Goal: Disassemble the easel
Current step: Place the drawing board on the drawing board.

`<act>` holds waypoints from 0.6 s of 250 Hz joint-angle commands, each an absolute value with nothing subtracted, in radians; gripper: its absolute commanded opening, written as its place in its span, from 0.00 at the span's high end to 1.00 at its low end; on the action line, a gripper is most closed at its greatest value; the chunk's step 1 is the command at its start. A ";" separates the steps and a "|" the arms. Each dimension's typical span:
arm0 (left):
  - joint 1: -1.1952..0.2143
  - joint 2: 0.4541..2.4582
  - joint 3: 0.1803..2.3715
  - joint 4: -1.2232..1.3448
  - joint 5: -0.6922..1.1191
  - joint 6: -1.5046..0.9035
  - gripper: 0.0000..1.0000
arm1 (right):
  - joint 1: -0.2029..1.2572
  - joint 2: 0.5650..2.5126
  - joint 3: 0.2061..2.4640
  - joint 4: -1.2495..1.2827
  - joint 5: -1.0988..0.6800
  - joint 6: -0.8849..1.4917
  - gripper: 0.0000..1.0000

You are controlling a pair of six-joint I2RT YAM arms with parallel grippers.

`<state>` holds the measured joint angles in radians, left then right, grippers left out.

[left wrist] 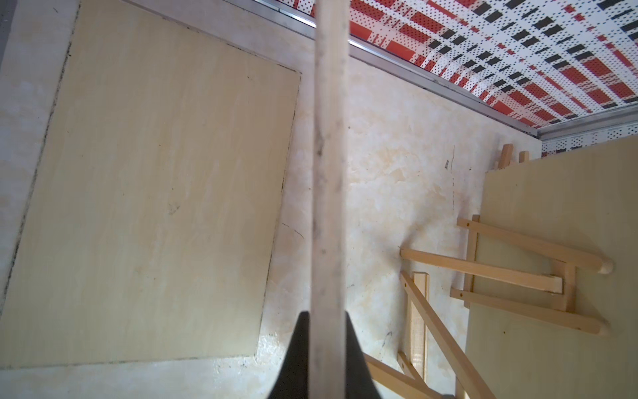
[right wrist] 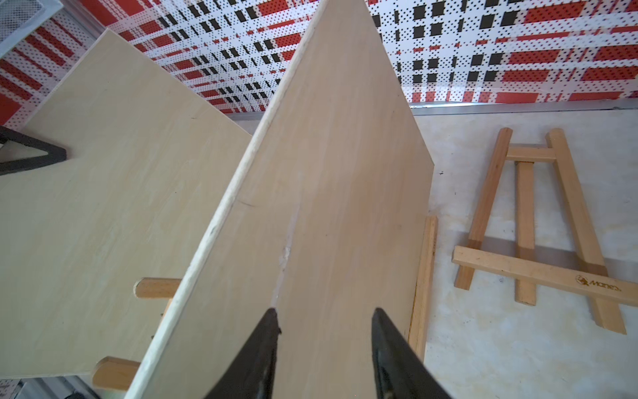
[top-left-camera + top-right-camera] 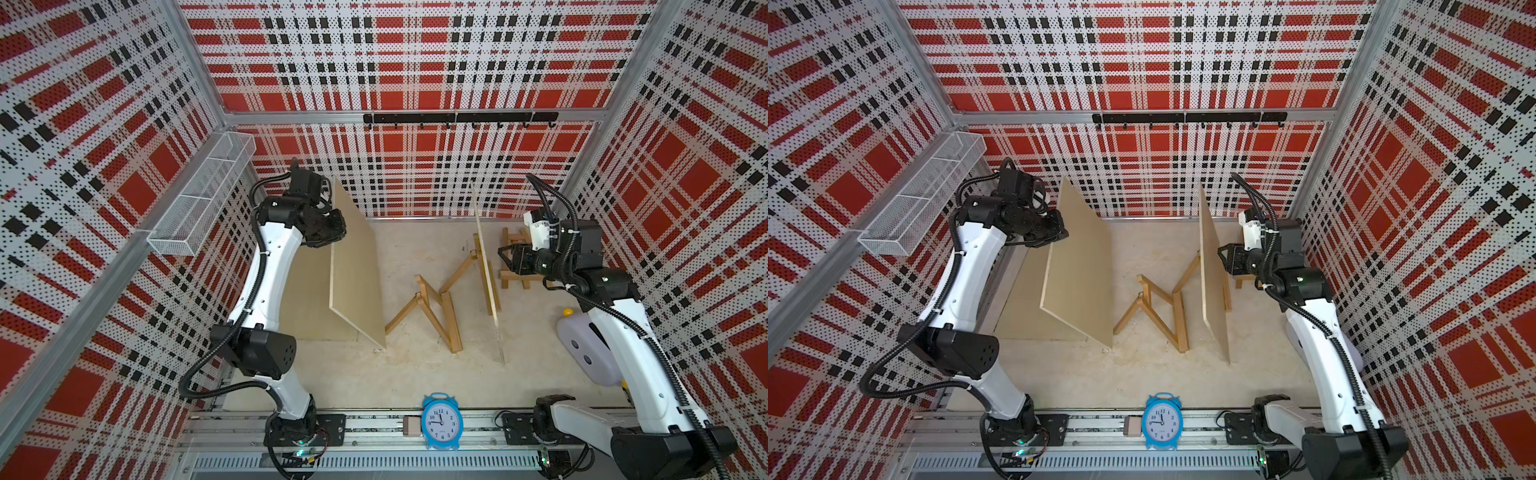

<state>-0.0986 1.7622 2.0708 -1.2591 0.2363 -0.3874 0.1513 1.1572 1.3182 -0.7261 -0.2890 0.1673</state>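
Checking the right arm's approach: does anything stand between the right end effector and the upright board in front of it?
Nothing visible does. The right end effector faces the upright board directly, jaws open, with no object between. The small easel lies flat beside it, clear of that path.

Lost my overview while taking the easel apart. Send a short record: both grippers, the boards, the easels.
left gripper: shut on the edge of the left board, which it holds on edge
right gripper: open beside the right board, not pinching it
right board: standing on edge, touching the middle easel
flat board: lying on the table by the left arm
second easel: folded flat on the table, far right
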 commanded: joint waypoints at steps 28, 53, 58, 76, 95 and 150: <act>0.010 1.808 2.055 -1.037 0.519 -0.241 1.00 | 0.261 1.224 1.337 -0.612 -0.137 0.221 0.53; 0.036 1.848 2.037 -1.002 0.545 -0.198 1.00 | 0.316 1.261 1.342 -0.585 -0.094 0.236 0.53; 0.043 1.856 2.038 -1.002 0.545 -0.192 1.00 | 0.322 1.269 1.347 -0.583 -0.087 0.239 0.53; 0.069 1.884 2.039 -0.997 0.548 -0.174 1.00 | 0.346 1.295 1.364 -0.584 -0.062 0.242 0.53; 0.100 1.904 2.033 -0.998 0.553 -0.156 1.00 | 0.362 1.310 1.374 -0.582 -0.043 0.245 0.53; 0.171 1.940 1.968 -1.030 0.552 -0.076 1.00 | 0.369 1.317 1.368 -0.566 -0.014 0.258 0.53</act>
<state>0.1322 1.9392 1.9930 -1.0843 0.5167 -0.1581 0.3653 1.3178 1.3399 -0.6231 -0.0555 0.2386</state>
